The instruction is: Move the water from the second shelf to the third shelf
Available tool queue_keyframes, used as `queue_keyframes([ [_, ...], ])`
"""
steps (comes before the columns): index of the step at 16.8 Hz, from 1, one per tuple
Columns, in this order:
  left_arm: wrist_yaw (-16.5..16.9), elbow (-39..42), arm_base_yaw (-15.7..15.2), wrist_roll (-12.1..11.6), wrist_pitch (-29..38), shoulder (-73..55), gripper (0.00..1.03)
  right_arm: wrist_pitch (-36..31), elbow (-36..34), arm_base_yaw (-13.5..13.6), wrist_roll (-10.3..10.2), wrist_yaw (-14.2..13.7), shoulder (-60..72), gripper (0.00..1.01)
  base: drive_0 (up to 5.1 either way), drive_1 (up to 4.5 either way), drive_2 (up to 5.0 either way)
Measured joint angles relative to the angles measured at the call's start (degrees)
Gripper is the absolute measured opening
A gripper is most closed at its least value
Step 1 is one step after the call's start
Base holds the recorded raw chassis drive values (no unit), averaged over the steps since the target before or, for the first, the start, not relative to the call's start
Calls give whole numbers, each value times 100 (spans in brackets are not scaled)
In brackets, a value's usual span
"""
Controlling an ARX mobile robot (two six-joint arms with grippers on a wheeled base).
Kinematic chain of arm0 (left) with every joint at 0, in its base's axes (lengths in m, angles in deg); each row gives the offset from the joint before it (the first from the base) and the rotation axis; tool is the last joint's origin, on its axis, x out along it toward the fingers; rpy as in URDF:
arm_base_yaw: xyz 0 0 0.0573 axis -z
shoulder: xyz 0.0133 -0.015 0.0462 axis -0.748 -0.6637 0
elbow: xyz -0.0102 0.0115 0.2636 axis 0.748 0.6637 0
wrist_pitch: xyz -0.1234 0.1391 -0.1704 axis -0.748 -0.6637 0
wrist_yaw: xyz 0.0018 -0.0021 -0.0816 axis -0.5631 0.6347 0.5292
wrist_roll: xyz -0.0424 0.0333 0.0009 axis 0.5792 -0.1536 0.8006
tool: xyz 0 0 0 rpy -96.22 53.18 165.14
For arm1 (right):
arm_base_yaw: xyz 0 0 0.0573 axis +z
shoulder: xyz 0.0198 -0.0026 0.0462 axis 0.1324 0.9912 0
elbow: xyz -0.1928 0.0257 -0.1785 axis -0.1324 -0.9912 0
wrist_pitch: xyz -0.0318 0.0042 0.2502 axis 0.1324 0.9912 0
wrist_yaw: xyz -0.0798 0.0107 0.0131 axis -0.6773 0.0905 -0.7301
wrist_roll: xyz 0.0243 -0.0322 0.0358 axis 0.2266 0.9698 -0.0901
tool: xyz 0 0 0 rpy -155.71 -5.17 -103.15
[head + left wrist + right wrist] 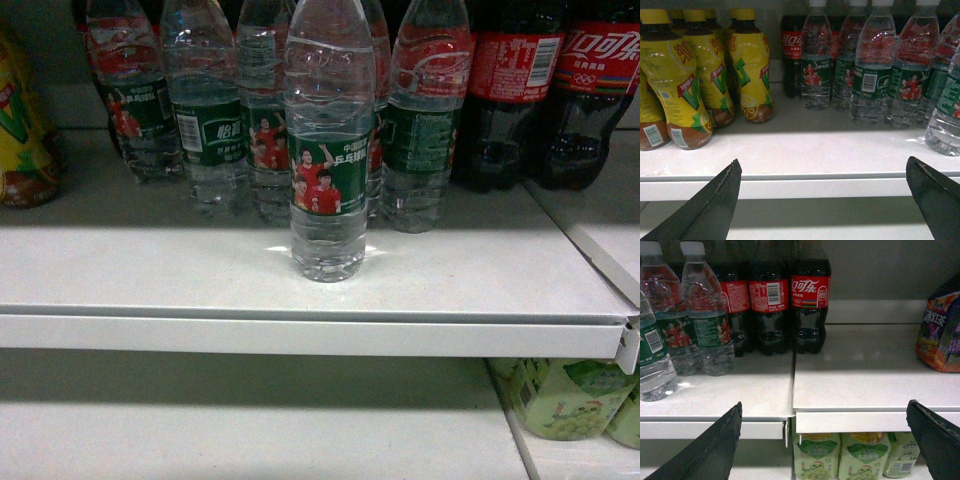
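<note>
One water bottle (328, 150), clear and ribbed with a green label showing red-shirted figures, stands alone near the front of the white shelf (150, 275). Several more water bottles (215, 110) stand in a row behind it. The front bottle shows at the right edge of the left wrist view (945, 115) and at the left edge of the right wrist view (652, 350). My left gripper (823, 165) is open in front of the shelf lip, holding nothing. My right gripper (825, 407) is also open and empty, level with the shelf edge. Neither gripper shows in the head view.
Yellow drink bottles (685, 80) crowd the shelf's left. Dark cola bottles (810, 300) stand right of the water. A purple packet (940, 330) sits at far right. A seam (792, 380) splits two shelf boards. Green drink bottles (840, 455) fill the lower shelf (250, 430) at right.
</note>
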Motion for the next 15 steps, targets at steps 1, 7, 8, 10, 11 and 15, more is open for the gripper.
queue_keyframes([
  [1,0,0,0,0,0,0,98,0,0,0,0,0,0,98,0,0,0],
  [7,0,0,0,0,0,0,98,-1735,673,-304,-1099,1128,2046,98,0,0,0],
  [8,0,0,0,0,0,0,98,-2035,804,-302,-1093,1187,2426,98,0,0,0],
  [10,0,0,0,0,0,0,98,-2614,885,-136,-1029,1211,3241,98,0,0,0],
  [11,2,0,0,0,0,0,98,-2916,896,70,-962,1152,3637,98,0,0,0],
  [15,0,0,0,0,0,0,98,-4610,1316,1580,-695,413,5845,98,0,0,0],
])
